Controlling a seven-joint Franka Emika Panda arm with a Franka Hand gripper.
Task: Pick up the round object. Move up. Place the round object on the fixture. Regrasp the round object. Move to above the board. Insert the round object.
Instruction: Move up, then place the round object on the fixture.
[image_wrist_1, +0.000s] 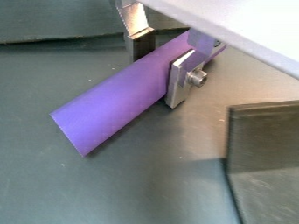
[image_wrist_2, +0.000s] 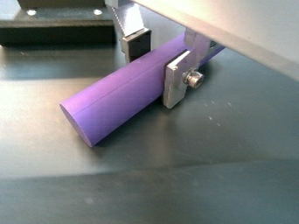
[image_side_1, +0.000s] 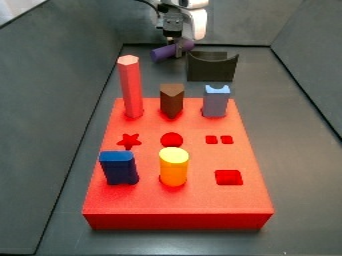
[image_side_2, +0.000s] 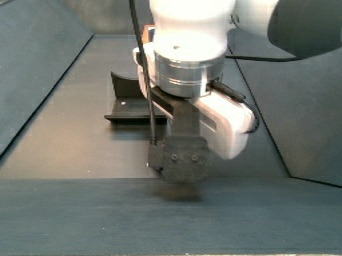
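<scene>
The round object is a long purple peg lying level, crosswise between my fingers, in both wrist views. My gripper is shut on it near its middle, with the dark pad on one side and the silver plate on the other. In a side view the gripper holds the round object low over the grey floor, behind the red board and just beside the dark fixture. The fixture also shows beyond the fingers. Whether the peg touches the floor I cannot tell.
On the board stand a tall pink peg, a brown peg, a pale blue peg, a blue block and a yellow cylinder. A round hole sits mid-board. Dark walls enclose the floor.
</scene>
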